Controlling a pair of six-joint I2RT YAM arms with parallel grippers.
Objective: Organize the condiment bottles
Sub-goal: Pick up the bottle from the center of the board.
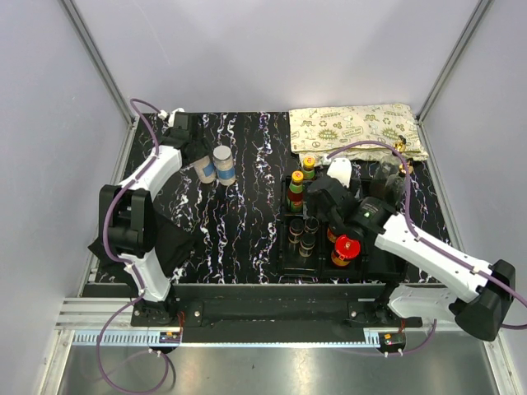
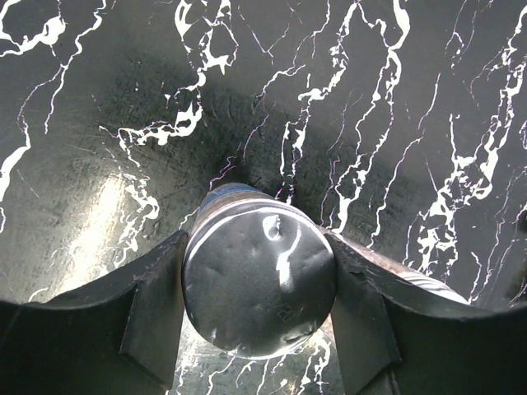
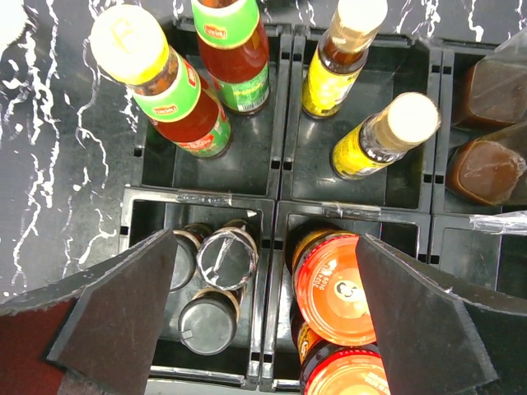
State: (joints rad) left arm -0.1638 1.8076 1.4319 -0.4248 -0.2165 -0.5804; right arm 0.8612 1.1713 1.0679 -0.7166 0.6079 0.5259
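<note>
The grey-lidded shaker (image 2: 259,284) is standing at ten o'clock on the black marbled worktop (image 2: 412,123), with the jaws of the left gripper (image 2: 257,247) pinching its sides (a second shaker (image 1: 224,164) is standing just beside it). The right gripper (image 3: 265,243) is hovering, jaws spread wide, over the red-lidded jars (image 3: 338,288) in the tray (image 3: 276,210) at four o'clock. Their labels are too small to read.

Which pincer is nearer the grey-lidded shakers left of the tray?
Left. The left pincer has one grey-lidded shaker between its fingers; the right pincer hangs open over the black tray, apart from both shakers.
</note>
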